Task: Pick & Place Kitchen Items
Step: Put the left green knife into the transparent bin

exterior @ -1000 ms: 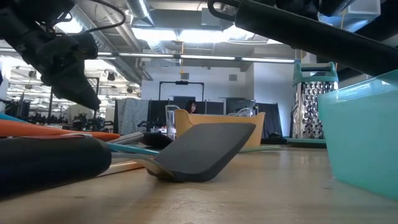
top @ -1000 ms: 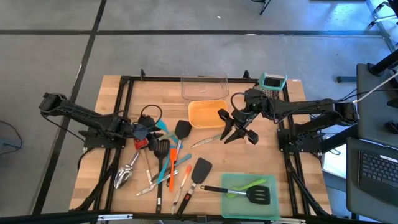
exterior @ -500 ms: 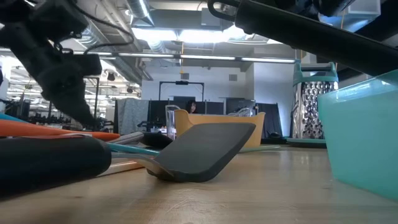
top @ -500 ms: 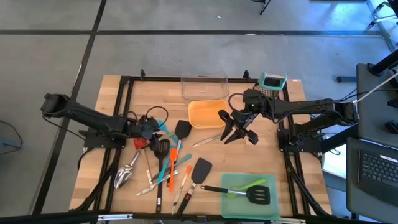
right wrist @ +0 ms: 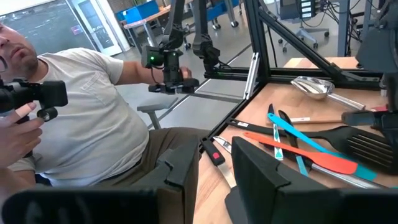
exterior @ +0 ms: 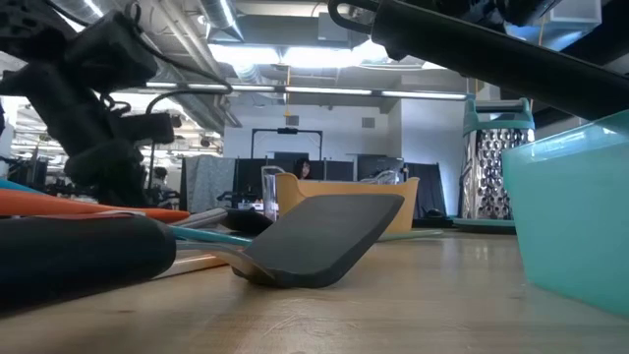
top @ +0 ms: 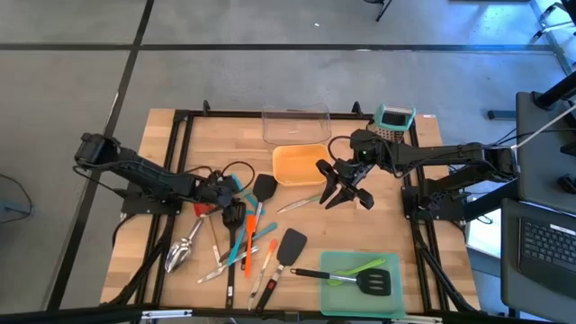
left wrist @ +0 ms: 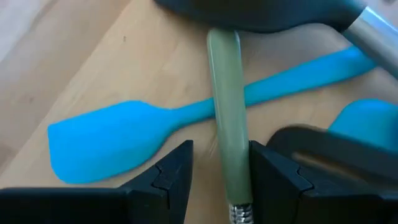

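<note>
Far left of the wooden bench [top: 162,135]: left arm reaching in, left tool [top: 230,209] down low in the heap of kitchen items. Stands open there, straddling a green handle [left wrist: 229,124] with a sliver of gap on one side, so not gripping it. Lying crosswise under that handle, a blue spatula [left wrist: 112,134]; touching its far end, a black utensil head [left wrist: 261,12]. Around the tool, from the high view: a steel scoop [top: 180,252] toward the near-left corner, a red tool [top: 204,208] just beside the wrist, an orange spatula [top: 249,238] in a jumble of thin handles. Next over, a black spatula [top: 290,245] lying alone on bare wood, head up. Behind it, toward the bench's middle, an orange tray [top: 300,165], and past that a clear tray [top: 295,126] at the far edge. Just in front of the orange tray, a steel knife [top: 297,203] lying at a slant. At the near edge, right of centre, a teal-green tray [top: 391,261] holding a green tool [top: 364,267] and a black slotted spatula [top: 373,282]. Further right, the right tool [top: 346,196] hanging above the bench beside the orange tray, fingers spread, holding nothing. Far right corner: a steel grater [top: 394,120] with teal top, upright. Beyond the bench's left end, in the right wrist view, a seated person [right wrist: 87,118] in a light shirt, holding a black device.
</note>
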